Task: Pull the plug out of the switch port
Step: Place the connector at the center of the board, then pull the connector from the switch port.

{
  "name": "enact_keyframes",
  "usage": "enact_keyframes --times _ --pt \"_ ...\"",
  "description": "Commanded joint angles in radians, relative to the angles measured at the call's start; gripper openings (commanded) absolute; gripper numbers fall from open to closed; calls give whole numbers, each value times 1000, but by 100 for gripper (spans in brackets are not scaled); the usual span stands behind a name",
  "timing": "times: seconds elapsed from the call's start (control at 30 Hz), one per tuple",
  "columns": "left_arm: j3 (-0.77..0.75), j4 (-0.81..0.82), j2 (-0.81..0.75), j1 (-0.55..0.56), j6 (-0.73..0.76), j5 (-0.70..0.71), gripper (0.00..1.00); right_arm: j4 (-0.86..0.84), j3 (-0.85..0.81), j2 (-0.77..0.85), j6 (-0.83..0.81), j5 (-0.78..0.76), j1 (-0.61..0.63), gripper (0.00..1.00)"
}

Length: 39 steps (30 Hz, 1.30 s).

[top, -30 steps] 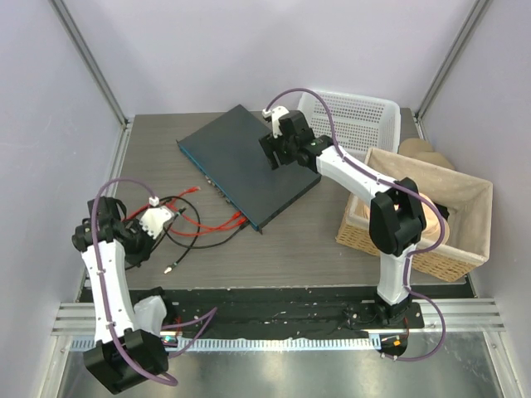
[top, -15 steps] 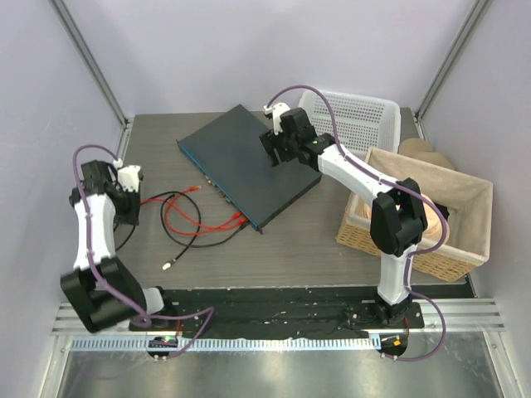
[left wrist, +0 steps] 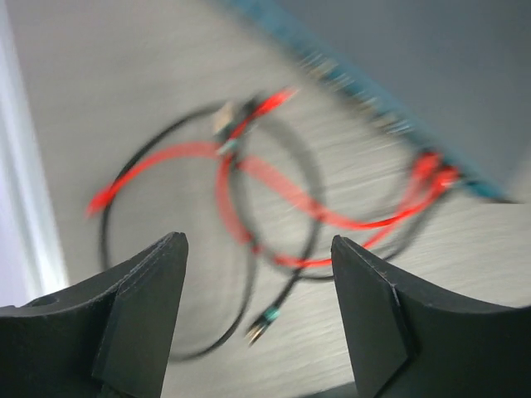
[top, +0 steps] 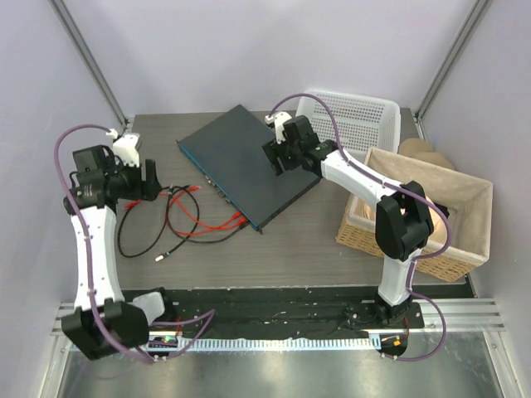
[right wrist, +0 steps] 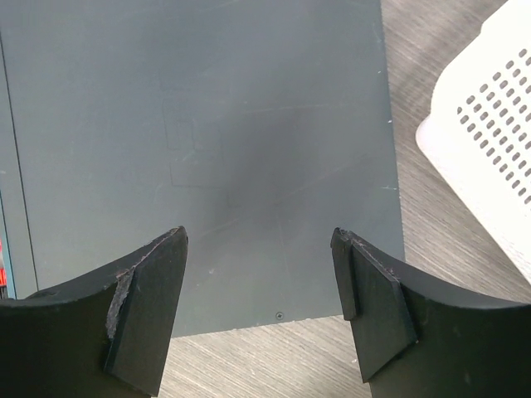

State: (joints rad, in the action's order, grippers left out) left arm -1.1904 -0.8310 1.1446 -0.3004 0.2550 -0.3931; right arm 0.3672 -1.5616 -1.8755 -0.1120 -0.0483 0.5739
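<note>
The switch (top: 241, 162) is a flat dark grey box lying at an angle in the middle of the table, its bluish socket edge facing front-left. Red plugs (top: 239, 219) sit in that edge near its right end, blurred as red plugs (left wrist: 431, 170) in the left wrist view. Red and black cables (top: 187, 220) loop on the table. The black cable's free plug (top: 159, 258) lies loose, also seen as the free plug (left wrist: 261, 325). My left gripper (top: 156, 181) (left wrist: 257, 240) hovers open above the cables, holding nothing. My right gripper (top: 278, 157) (right wrist: 259, 236) is open over the switch top (right wrist: 207, 149).
A white perforated basket (top: 357, 116) (right wrist: 489, 149) stands behind the switch on the right. A cloth-lined wicker basket (top: 431, 215) fills the right side, with a tan object (top: 423, 153) behind it. A metal rail (top: 120, 153) borders the table's left edge.
My left arm rose from the cables and swung toward the back, and its jaws went from shut to open. The black cable shifted a little. The right arm barely moved.
</note>
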Motion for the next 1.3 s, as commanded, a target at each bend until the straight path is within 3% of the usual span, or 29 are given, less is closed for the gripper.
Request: enact_keyframes --times 0.0,0.2,0.5,0.63,0.77,0.9,1.13,1.27 --pt "-26 32 -28 85 -121 -277 74 -27 6 56 -11 28 3 78" --pt "101 164 12 173 -310 -359 74 -14 -23 41 -8 36 20 77" --pt "143 250 128 285 -378 -464 70 2 47 65 -25 94 47 78" --pt "172 299 219 291 -434 -503 69 19 58 64 -32 105 63 78" --pt "241 461 271 291 -543 -490 68 32 64 67 -57 102 73 78" --pt "259 562 346 291 -597 -561 62 42 90 78 -78 96 76 77" --pt "284 644 471 323 -531 -669 47 62 136 88 -107 84 84 78" --pt "288 681 533 325 -481 -688 45 65 156 79 -126 68 92 77"
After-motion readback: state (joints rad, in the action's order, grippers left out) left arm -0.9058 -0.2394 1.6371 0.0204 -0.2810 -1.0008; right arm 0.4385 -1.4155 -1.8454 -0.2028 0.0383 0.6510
